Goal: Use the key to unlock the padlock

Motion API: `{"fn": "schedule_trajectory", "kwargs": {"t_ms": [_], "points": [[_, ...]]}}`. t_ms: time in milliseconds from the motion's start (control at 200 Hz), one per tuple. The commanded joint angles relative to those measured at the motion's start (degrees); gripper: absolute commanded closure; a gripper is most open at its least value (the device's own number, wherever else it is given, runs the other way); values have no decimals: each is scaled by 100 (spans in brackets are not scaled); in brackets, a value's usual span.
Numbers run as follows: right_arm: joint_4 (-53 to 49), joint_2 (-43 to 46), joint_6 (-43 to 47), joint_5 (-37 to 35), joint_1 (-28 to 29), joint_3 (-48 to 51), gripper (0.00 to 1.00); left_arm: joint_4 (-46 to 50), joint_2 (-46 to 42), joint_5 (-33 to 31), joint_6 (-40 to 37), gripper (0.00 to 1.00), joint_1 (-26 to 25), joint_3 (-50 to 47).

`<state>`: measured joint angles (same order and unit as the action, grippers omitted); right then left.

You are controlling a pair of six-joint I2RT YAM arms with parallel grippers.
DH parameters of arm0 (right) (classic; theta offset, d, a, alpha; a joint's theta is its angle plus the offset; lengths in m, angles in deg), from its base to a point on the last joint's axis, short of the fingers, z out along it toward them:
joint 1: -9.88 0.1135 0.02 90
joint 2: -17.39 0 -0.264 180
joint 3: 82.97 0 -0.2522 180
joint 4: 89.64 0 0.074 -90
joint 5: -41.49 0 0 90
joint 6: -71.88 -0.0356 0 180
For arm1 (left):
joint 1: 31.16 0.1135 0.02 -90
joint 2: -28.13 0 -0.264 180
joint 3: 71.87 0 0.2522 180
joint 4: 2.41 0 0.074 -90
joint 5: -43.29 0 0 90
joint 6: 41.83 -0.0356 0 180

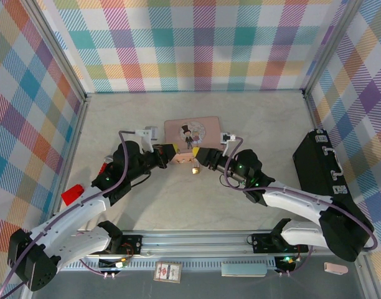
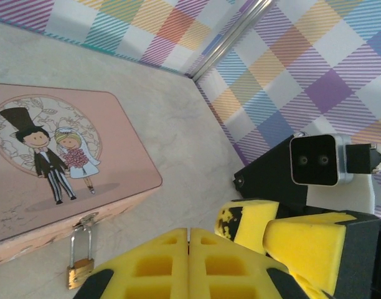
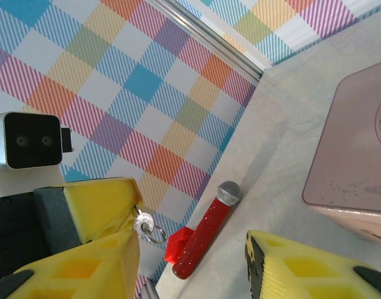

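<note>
I am reading the left gripper as pressed together and, I judge, pinching the key, whose small ring is peeking out at its tip, while the right gripper is standing spread and holding nothing. The padlock is hanging from the clasp at 6 o'clock of the pink tin, with the left gripper at its 10 o'clock. I am flagging two risks: the tiny key twisting or slipping in that pinch, and the unsteadied padlock swinging away under the key's push.
</note>
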<state>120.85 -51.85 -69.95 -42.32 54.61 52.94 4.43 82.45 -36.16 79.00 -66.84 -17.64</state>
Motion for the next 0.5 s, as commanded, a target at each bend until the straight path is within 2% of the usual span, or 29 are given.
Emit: {"fn": "schedule_trajectory", "kwargs": {"t_ms": [0,205,320,495], "points": [[835,-334,-189,203,-35,-51,52,-889,84,270,289,100,54,-73],[1836,-999,-491,654,-21,-201,53,-1410,157,583,788,100,-17,-165],[2315,-1275,-705,766,-21,-131,54,-1536,85,536,964,100,-53,-264],[2679,-1403,-755,988,-18,-222,58,-1295,-75,449,904,100,-88,-296]]}}
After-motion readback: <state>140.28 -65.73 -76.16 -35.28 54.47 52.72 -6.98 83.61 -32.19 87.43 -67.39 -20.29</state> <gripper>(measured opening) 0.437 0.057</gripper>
